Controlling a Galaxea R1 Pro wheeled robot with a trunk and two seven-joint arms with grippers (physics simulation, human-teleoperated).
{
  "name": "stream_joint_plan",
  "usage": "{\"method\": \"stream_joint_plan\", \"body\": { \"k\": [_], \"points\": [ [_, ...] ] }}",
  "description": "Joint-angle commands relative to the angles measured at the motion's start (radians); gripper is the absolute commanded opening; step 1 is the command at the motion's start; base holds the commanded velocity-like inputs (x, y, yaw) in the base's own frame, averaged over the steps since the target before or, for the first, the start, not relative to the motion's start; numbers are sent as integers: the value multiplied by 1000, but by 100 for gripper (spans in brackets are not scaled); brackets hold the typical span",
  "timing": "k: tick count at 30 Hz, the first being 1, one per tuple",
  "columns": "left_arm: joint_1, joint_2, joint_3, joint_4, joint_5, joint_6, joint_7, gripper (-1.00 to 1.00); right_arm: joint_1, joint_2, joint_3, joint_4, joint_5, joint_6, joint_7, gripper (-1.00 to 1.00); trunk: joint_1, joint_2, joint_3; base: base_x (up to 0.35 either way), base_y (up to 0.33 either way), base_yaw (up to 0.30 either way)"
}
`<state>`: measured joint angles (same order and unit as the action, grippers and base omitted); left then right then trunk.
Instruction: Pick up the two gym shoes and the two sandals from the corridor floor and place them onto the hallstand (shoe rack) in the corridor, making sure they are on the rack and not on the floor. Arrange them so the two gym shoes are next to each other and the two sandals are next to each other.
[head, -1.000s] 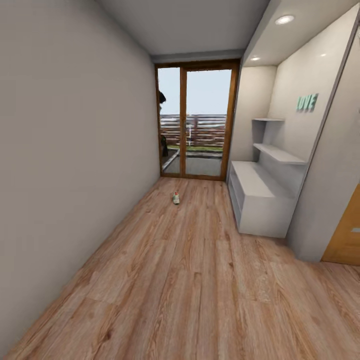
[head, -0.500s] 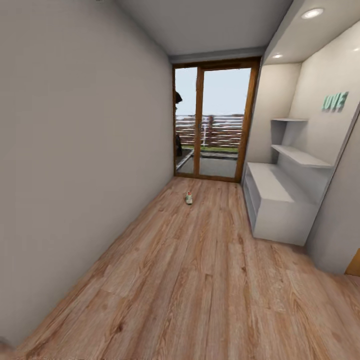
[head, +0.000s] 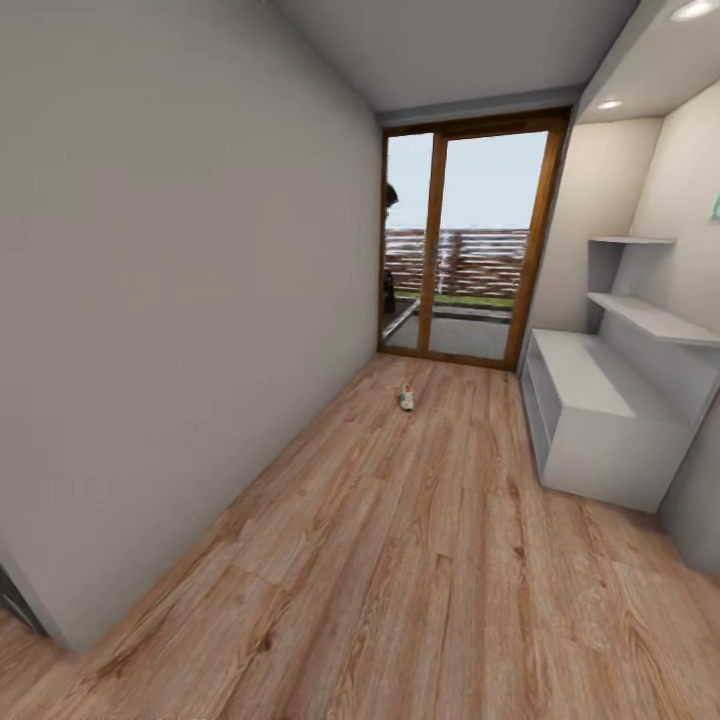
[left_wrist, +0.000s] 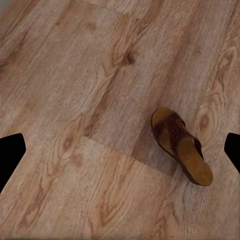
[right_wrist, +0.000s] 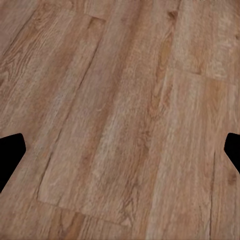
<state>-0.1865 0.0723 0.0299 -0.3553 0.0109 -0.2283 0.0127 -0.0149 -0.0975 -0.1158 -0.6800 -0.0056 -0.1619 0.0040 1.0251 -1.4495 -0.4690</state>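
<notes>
One white gym shoe (head: 406, 398) with a red heel patch lies far down the corridor floor (head: 420, 560), near the glass door. The hallstand (head: 596, 420), a low pale unit with two wall shelves above it, stands against the right wall. In the left wrist view a dark brown sandal (left_wrist: 181, 145) with a tan footbed lies flat on the planks. My left gripper (left_wrist: 122, 152) hangs open above the floor, the sandal nearer one fingertip (left_wrist: 233, 150). My right gripper (right_wrist: 120, 150) is open over bare planks, holding nothing.
A long grey wall (head: 180, 300) runs along the left side. A wood-framed glass door (head: 465, 235) closes the far end of the corridor. Wide floor lies between me and the gym shoe.
The head camera has turned left, so the door, the gym shoe and the hallstand sit further right in the picture. Nothing on the floor has moved.
</notes>
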Motion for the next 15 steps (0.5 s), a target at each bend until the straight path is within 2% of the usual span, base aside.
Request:
{"method": "stream_joint_plan", "body": {
  "k": [1,15],
  "points": [
    [-1,0,1,1,1,-3,1,100,0,0,-1,0,-1,-3,0,100,0,-1,-1,0,0,62],
    [-1,0,2,2,1,-3,1,100,0,0,-1,0,-1,-3,1,100,0,-1,-1,4,-1,17]
  ]
}}
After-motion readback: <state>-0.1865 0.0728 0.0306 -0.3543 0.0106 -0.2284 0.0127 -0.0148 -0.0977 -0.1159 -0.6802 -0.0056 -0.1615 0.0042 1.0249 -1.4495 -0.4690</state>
